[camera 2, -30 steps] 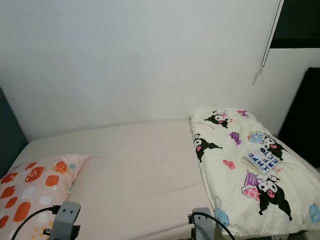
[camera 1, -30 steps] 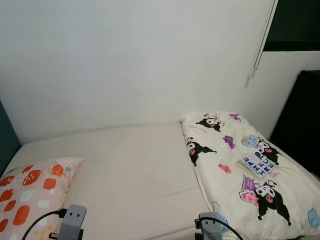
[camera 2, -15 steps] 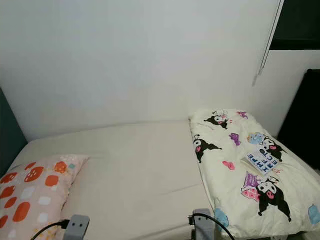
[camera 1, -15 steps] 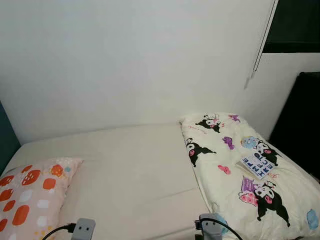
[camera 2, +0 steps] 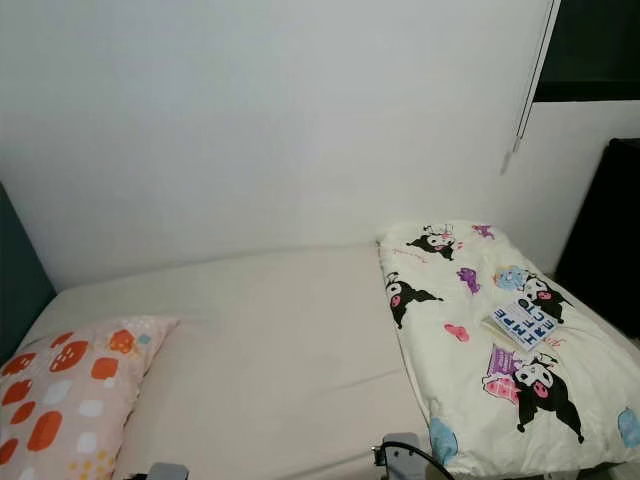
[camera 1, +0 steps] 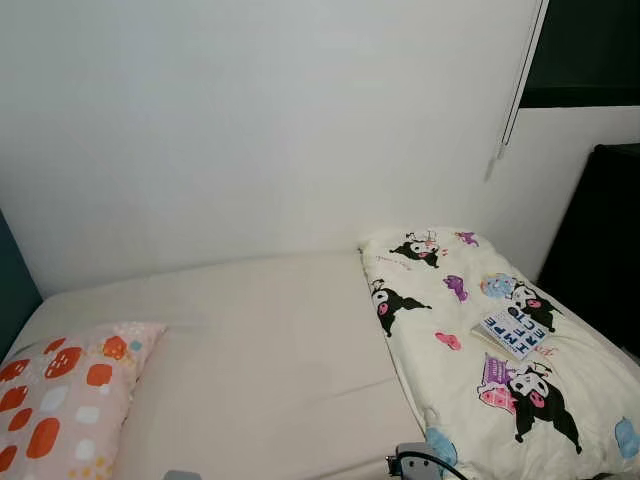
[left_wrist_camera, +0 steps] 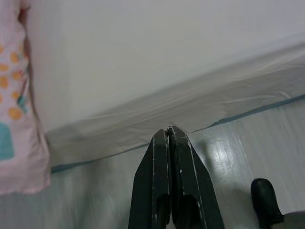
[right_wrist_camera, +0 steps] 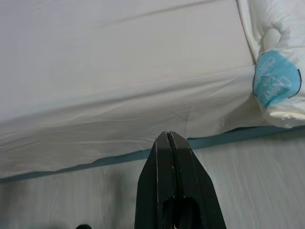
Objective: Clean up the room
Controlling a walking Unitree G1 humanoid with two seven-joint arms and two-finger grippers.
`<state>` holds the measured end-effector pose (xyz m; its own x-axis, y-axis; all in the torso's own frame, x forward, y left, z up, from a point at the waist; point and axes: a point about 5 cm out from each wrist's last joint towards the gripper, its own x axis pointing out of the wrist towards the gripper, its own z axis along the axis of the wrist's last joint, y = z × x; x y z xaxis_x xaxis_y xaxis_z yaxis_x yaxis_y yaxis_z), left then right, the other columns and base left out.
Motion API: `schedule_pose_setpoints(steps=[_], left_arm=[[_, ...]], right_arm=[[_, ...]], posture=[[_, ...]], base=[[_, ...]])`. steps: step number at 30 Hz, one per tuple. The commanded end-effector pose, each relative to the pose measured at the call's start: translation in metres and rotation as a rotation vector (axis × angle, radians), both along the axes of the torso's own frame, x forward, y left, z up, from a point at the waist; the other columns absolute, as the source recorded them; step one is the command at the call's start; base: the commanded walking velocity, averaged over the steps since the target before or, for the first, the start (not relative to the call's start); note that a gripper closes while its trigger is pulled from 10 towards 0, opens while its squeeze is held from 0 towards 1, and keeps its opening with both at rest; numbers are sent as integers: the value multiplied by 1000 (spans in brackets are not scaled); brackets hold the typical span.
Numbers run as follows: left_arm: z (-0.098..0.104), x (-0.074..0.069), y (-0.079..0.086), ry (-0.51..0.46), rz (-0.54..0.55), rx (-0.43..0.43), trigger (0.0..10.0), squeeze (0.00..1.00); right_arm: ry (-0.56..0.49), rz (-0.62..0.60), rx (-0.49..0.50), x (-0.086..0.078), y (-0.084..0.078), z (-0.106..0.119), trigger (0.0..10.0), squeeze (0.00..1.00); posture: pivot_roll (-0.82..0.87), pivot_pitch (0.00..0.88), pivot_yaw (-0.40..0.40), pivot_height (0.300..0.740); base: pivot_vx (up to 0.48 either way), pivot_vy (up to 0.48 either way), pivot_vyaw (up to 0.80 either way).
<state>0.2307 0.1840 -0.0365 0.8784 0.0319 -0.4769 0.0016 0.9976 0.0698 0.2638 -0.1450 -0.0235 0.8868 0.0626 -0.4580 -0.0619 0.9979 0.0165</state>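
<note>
A big bed (camera 1: pixel 260 340) with a plain cream sheet, pushed up against a white wall (camera 1: pixel 250 120). At the robot's left end, a pink pillow (camera 1: pixel 55 400) with orange and white spots, lying flat on the sheet. At the right end, a puffy white blanket (camera 1: pixel 480 350) with black and pink cartoon animals, folded over so that it covers just that part of the bed. On top of the blanket, a small book (camera 1: pixel 512 332) with blue letters, lying flat near the far right side. Left tool (left_wrist_camera: pixel 169 134) down low by the side of the bed, above a shiny grey floor (left_wrist_camera: pixel 238 138), its two black fingers pressed tight together with nothing between them, the pillow's edge close by. Right tool (right_wrist_camera: pixel 167 136) low by the bed edge too, fingers squeezed together and holding nothing, near a blue patch on the blanket's corner.
</note>
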Motion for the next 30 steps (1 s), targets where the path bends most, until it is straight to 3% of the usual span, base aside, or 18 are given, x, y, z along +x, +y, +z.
schedule_pose_setpoints(steps=[1, 7, 21, 27, 30], left_arm=[[-4, -7, 1, 10, 16, 2, 10000, 0], [-6, -12, 3, 9, 45, -11, 10000, 0], [-2, -3, -2, 1, 41, -2, 10000, 0], [4, 6, -11, -26, 10, -18, 10000, 0], [12, 17, -15, -51, -8, -21, 10000, 0]], right_arm=[[-4, 1, -2, -6, 1, -3, 10000, 0], [-20, -17, 18, -9, -2, -4, 10000, 0], [15, -7, -45, -15, -6, -10, 10000, 0], [-17, -26, -43, -18, -8, -9, 10000, 0], [-42, -28, -42, -15, -8, -5, 10000, 0]], posture=[[29, 41, 1, 740], [28, 23, -7, 740], [24, 19, -2, 740], [17, 23, 6, 740], [10, 53, 21, 740]], base=[[0, 0, 0], [0, 0, 0], [0, 0, 0], [0, 0, 0], [0, 0, 0]])
